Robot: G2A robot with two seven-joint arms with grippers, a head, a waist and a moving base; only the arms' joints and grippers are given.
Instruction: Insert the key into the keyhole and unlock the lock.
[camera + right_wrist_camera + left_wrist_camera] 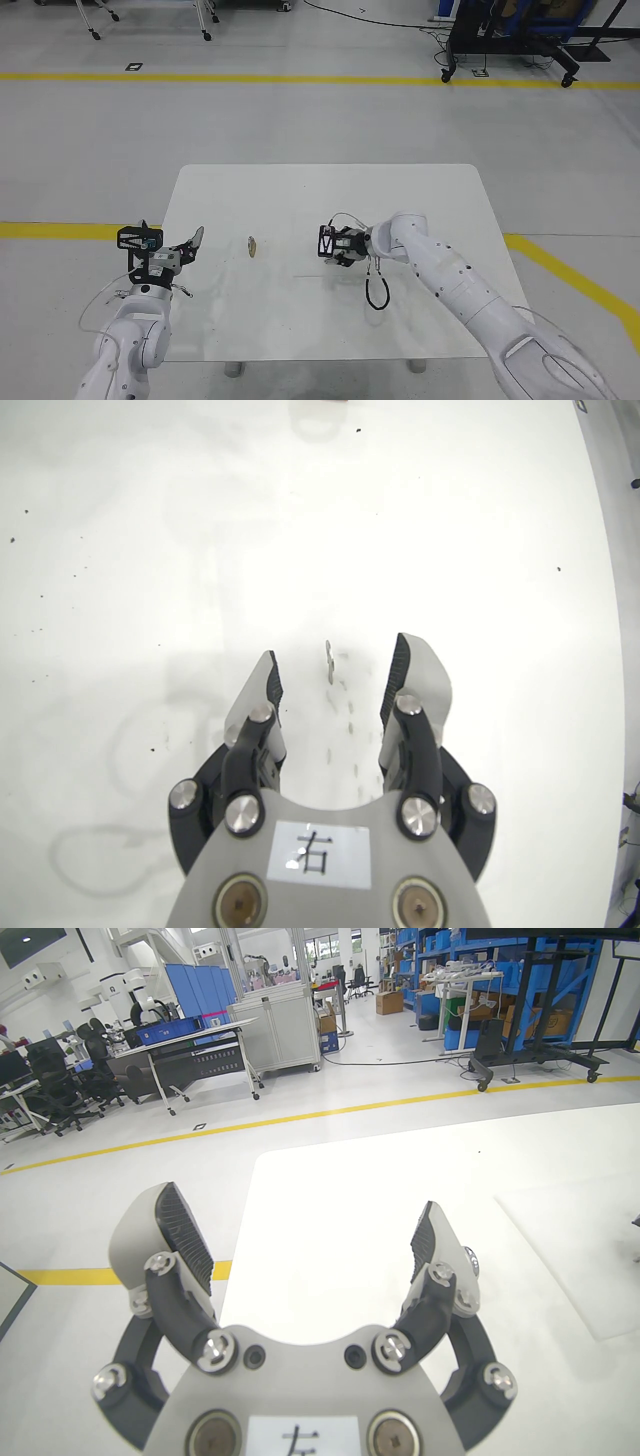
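Your R gripper (337, 647) sits half-open, key (329, 660) between the jaws: drop straight, keep it centred, pinch w/o skidding it; L gripper (300, 1200), wide open, can steady the lock (252, 246).

White table (300, 190), silvery grey key (329, 660), brass-tan lock (252, 246), left gripper (297, 1195) pale grey with black ribbed pads (182, 1238), yellow floor line (300, 78) on light grey floor (300, 130)
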